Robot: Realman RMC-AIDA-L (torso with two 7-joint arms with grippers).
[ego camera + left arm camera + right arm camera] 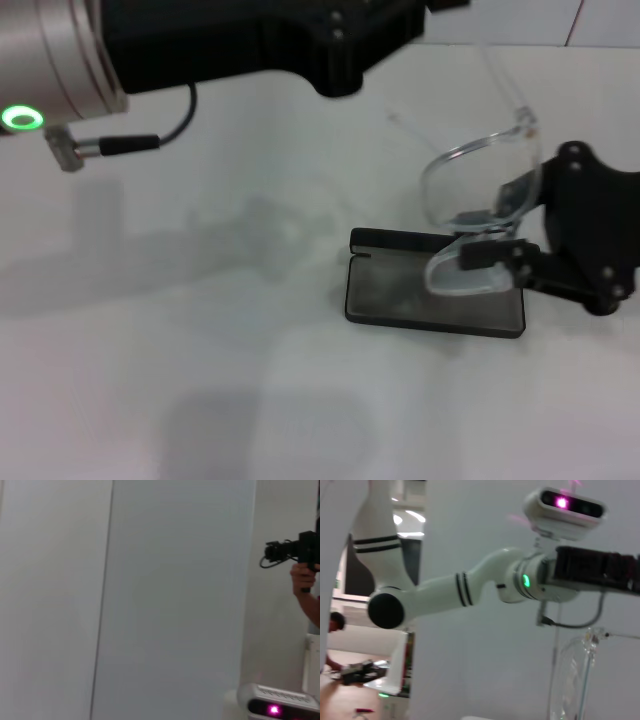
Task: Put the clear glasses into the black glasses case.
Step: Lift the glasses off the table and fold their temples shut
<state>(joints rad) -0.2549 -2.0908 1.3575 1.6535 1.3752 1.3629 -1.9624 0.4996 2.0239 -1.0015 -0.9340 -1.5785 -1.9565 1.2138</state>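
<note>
My left arm (200, 40) is moving at upper left, claw unseen. At centre right on the white tabletop (150, 380) lies one matte black hinged glasses case (435, 295), open. My right claw (490, 255) pinches one pair of clear wraparound plastic glasses (480, 190), tilted above it. Released so steeply, I judge they could tip outside the tray.
</note>
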